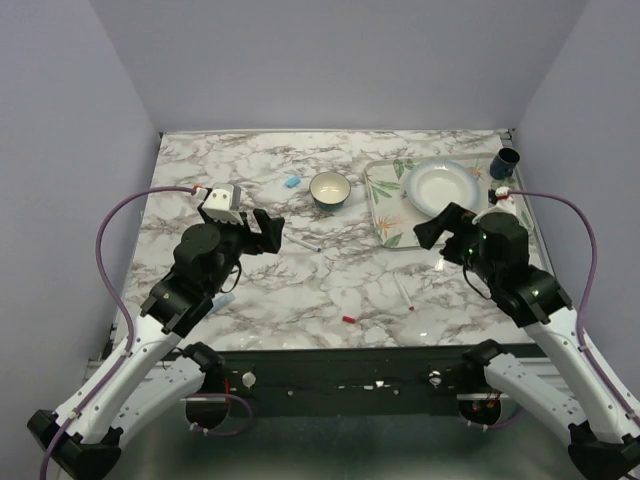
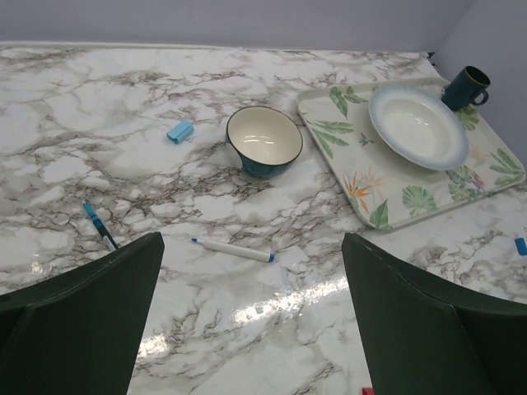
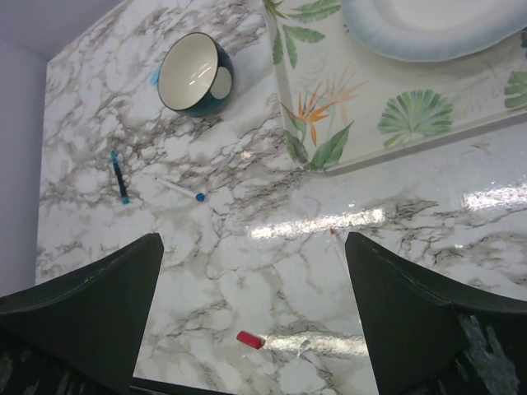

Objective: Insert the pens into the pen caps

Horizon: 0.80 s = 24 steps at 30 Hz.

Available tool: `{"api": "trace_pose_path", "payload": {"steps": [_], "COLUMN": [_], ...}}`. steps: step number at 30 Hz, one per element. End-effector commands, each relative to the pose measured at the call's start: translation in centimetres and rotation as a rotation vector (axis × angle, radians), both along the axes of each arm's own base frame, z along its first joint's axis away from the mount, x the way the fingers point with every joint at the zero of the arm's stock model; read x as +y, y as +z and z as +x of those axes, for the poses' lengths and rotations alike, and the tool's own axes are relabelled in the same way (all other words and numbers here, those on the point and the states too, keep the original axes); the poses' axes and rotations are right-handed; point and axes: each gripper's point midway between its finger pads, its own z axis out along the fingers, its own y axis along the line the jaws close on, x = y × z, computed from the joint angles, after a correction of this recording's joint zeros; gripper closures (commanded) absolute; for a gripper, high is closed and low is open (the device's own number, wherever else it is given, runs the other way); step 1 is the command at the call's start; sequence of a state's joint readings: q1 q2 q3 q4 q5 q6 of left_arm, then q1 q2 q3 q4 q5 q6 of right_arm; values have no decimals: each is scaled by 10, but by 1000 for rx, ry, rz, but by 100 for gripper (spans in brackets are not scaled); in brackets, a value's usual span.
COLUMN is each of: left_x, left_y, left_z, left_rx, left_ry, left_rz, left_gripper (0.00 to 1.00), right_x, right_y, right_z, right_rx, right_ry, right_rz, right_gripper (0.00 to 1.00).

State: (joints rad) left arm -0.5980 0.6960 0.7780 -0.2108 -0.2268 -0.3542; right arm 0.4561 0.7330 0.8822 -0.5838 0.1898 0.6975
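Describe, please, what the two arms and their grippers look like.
Both arms have white lower links and black upper joints. The left arm and right arm each trail a looping purple cable. The left wrist carries a small white camera box. Up close, the jaws are plain, black wedges.

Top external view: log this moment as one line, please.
left gripper open, empty | right gripper open, empty | white blue-tipped marker pen loose on marble table | small red plastic cap lying alone
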Motion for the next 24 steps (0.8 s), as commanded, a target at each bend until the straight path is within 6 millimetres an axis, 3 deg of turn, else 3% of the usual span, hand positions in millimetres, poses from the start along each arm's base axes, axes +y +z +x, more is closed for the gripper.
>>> {"api": "trace_pose_path", "payload": {"steps": [1,6,8,9,11,15,16,18,21,24], "left_x": [-1,0,-2,-2,-5,-9,-7,-6,-5,-11], "left_y": [13,11,9,8,10,11,10,9,5,4], "left_z": [-2,-1,-1,-1,-1,-5,-4,-5,-3,-2], "left_rx": [-30,-35,-27,-22,-20,-21,-21,-26,-25,-9], "left_ry": [-8,-1,-2,-5,-15,-36,-26,-19,-2,-22], "left_rz": [-30,-33,-33,-30,-29,-41,-39,-33,-24,-20], "left_gripper": [1,1,1,1,1,1,1,1,1,1], "right_x": [-25,-52,-76,-80,-102,-114,-115,-108,-92,-101], "right_y": [-3,-17,-19,-28,-23,-41,-59,-77,-128,-160], "right_z": [6,25,32,39,44,56,59,64,64,57], "right_rx": [10,-32,-27,11,43,186,272,349,467,568], "right_ry": [-140,-198,-267,-267,-326,-251,-189,-88,159,226], "right_rz": [-43,-293,-455,-541,-715,-1010,-1100,-1101,-995,-932], "right_gripper": [0,1,3,4,5,4,4,4,6,12]}}
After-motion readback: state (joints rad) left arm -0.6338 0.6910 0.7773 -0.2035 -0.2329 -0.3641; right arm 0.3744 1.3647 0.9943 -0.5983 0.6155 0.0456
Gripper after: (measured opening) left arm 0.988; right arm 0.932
